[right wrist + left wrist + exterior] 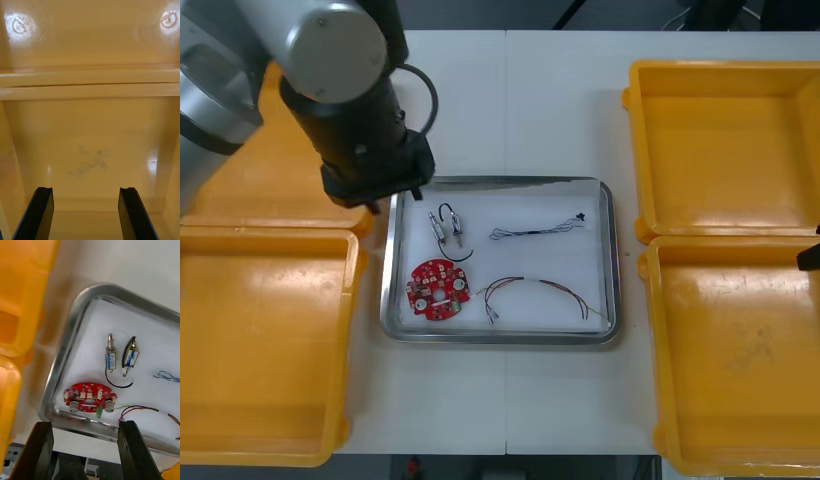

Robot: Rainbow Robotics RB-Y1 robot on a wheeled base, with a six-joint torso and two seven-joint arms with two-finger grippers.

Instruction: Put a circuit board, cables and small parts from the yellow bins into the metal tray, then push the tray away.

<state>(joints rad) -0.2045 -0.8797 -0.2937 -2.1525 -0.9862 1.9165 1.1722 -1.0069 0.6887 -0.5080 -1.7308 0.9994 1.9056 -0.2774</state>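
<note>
In the middle of the light worktop lies the shiny metal tray with a white inside, between the 4 big yellow plastic bins. It holds the round red circuit board, 2 small metal parts with a thin black cable by them, a twisted blue and white cable and a red and yellow cable. They lie flat on the white, each a little apart from the next, so I think nothing will get knocked when the tray slides. The bins I can see into look empty, so the filling seems done and only the push is left. The left claw hangs over the tray's left side, above the board, its 2 black fingers apart and holding nothing; I think it is there so it can reach the rim and push. The right claw hangs over a bin on the right, fingers apart too and empty, well out of the way.
</note>
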